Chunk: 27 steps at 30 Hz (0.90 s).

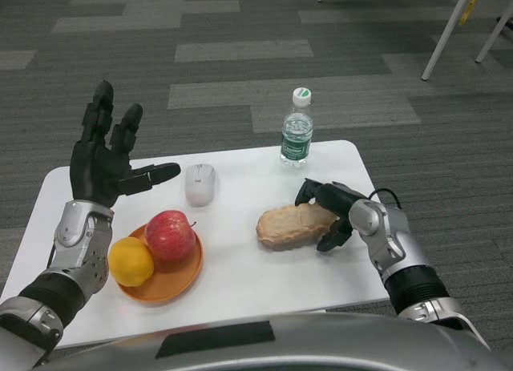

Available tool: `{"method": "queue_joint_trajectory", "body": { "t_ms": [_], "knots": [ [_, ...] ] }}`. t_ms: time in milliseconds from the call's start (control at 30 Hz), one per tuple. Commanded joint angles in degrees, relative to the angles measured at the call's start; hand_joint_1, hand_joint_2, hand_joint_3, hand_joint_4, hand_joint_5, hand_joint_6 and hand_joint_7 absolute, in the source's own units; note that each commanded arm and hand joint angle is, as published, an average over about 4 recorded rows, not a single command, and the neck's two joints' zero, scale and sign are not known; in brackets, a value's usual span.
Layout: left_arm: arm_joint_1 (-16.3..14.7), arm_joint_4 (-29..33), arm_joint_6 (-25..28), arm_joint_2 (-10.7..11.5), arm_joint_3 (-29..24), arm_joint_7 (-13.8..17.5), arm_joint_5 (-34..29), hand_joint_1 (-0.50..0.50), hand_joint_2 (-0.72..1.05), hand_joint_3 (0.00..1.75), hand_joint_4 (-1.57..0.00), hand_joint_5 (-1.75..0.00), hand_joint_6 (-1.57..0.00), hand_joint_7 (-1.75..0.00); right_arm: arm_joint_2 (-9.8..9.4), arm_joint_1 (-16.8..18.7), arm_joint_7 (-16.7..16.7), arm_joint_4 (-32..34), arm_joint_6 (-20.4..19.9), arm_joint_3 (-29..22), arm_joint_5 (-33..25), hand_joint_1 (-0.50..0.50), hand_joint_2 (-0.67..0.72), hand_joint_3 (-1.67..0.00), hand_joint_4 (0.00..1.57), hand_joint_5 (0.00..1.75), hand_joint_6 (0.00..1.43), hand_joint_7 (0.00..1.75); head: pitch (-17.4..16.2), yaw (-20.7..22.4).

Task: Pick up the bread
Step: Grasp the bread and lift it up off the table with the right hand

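Note:
The bread [292,224], a tan oblong loaf, lies on the white table [240,283] right of centre. My right hand [329,208] is at the loaf's right end, fingers curled over and around it and touching the crust. The loaf still rests on the table. My left hand [108,156] is raised above the table's left side, fingers spread, holding nothing.
An orange plate [172,279] at the front left carries a red apple [169,235] and an orange [131,261]. A white computer mouse [199,183] lies behind it. A water bottle [296,128] stands at the table's far edge, just behind the bread.

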<state>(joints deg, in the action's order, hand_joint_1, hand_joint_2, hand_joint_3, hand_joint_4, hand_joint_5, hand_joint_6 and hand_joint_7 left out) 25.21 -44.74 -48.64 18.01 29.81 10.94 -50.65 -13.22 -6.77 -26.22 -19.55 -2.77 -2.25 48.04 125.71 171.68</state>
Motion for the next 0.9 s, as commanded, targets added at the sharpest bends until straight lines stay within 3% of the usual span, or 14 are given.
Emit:
{"method": "queue_joint_trajectory", "body": {
  "t_ms": [33,267,433,567,700,900],
  "knots": [
    [0.6,0.4,-0.3,-0.2,-0.3,0.1,0.3,0.5,0.43,0.02,0.0,-0.41,0.0,0.0,-0.09,2.5,-3.4,-1.5,1.7,1.6,0.6,0.17,-0.54,-0.16,0.0,0.87,0.0,0.98,0.0,0.0],
    [0.5,0.3,-0.3,-0.3,-0.3,0.1,0.3,0.5,0.43,0.09,0.0,-0.41,0.0,0.0,-0.09,2.3,-3.4,-1.7,1.7,2.5,0.8,0.17,-0.54,-0.22,0.0,0.95,0.0,1.05,-0.2,0.2],
    [0.5,0.4,-0.3,-0.3,-0.4,0.1,0.3,0.5,0.43,0.02,0.0,-0.41,0.0,0.0,-0.12,2.3,-3.6,-1.5,2.7,2.6,0.2,0.17,-0.54,-0.24,0.0,0.78,0.0,1.12,-0.2,0.1],
    [0.5,0.4,-0.3,-0.3,-0.4,0.1,0.3,0.5,0.43,0.0,0.0,-0.36,0.0,0.0,-0.14,2.3,-3.7,-1.4,3.1,2.6,-0.9,0.17,-0.54,-0.2,0.0,0.48,0.0,1.24,-0.2,0.2],
    [0.5,0.4,-0.3,-0.3,-0.5,0.1,0.3,0.5,0.43,0.09,0.0,-0.41,0.0,0.0,-0.14,2.3,-3.8,-1.4,3.1,2.7,-1.7,0.17,-0.51,-0.2,0.0,0.51,0.0,1.17,-0.3,0.2],
    [0.5,0.4,-0.3,-0.3,-0.5,0.1,0.3,0.5,0.43,0.04,0.0,-0.41,0.0,0.0,-0.14,2.3,-3.8,-1.4,2.7,2.7,-1.6,0.17,-0.54,-0.16,0.0,0.68,0.0,1.12,-0.4,0.3]
  ]
}}
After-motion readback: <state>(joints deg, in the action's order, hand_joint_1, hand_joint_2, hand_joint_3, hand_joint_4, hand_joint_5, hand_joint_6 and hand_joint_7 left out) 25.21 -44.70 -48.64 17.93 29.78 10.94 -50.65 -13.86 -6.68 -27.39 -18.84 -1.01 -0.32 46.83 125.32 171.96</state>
